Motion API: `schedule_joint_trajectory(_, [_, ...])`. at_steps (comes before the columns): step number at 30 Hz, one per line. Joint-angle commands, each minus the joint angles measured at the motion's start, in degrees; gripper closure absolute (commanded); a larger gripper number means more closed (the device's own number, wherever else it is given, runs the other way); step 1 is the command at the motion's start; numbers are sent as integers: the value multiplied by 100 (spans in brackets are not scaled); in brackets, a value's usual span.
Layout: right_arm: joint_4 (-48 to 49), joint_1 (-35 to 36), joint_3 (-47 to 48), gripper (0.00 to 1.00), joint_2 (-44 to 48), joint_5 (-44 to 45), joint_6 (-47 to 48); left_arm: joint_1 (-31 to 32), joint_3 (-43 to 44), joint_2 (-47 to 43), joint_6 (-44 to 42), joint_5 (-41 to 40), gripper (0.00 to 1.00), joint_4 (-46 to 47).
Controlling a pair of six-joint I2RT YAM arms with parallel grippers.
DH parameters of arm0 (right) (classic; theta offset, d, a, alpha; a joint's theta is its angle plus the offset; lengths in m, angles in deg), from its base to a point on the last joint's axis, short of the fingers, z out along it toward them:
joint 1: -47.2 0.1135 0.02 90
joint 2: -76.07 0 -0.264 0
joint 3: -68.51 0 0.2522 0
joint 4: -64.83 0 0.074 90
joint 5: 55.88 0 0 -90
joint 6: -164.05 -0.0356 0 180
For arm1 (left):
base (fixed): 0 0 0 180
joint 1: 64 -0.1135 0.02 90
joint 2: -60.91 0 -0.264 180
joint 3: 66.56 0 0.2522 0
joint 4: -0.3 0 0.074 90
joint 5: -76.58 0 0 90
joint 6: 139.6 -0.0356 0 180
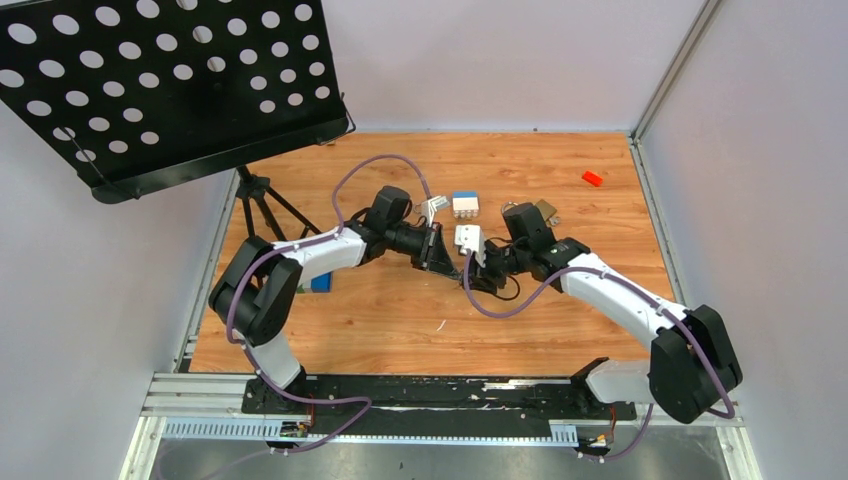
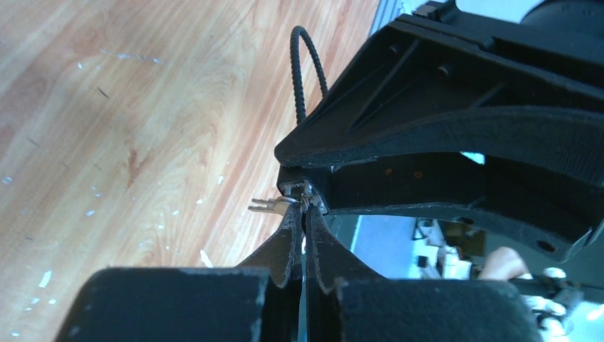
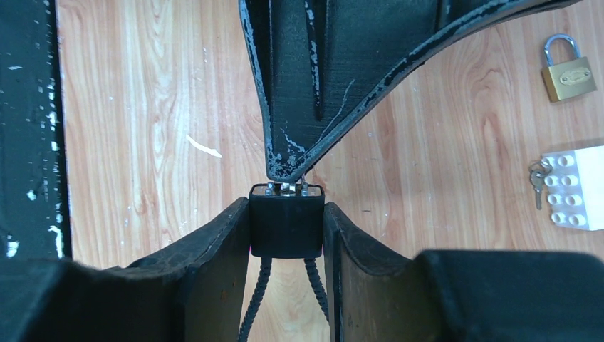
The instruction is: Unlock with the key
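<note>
Your left gripper (image 2: 304, 217): clenched on tiny dull grey flat metal key (image 2: 273, 206), key at face of black blocky lock body with braided cable loop (image 3: 285, 229).
Your right gripper (image 3: 286, 214): grasping that lock body by its sides, mid-table.
Small brass padlock (image 3: 568, 77), white studded brick (image 3: 580, 189): on wooden tabletop (image 3: 157, 92), apart from grippers.

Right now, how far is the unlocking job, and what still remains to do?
Done: the right fingers grip the black blocky cable lock, and the left fingers are shut on the tiny grey metal key. In hand: the key's tip meets the lock's face; how deep it sits is hidden. Left: turning it and freeing the braided cable, both ends still in the block.
</note>
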Motion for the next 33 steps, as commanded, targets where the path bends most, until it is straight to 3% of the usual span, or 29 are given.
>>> schedule_joint_trajectory(1, [710, 291, -161, 100, 334, 702, 127, 7, -194, 142, 1135, 314, 100, 1039])
schedule_joint_trajectory(8, [961, 371, -211, 100, 455, 908, 17, 26, -313, 556, 1936, 406, 100, 1799])
schedule_joint_trajectory(23, [1144, 625, -175, 100, 460, 978, -31, 447, -46, 850, 1818, 432, 100, 1740])
schedule_joint_trajectory(33, [1492, 1238, -263, 100, 453, 2433, 195, 534, -71, 1122, 2540, 566, 100, 2369])
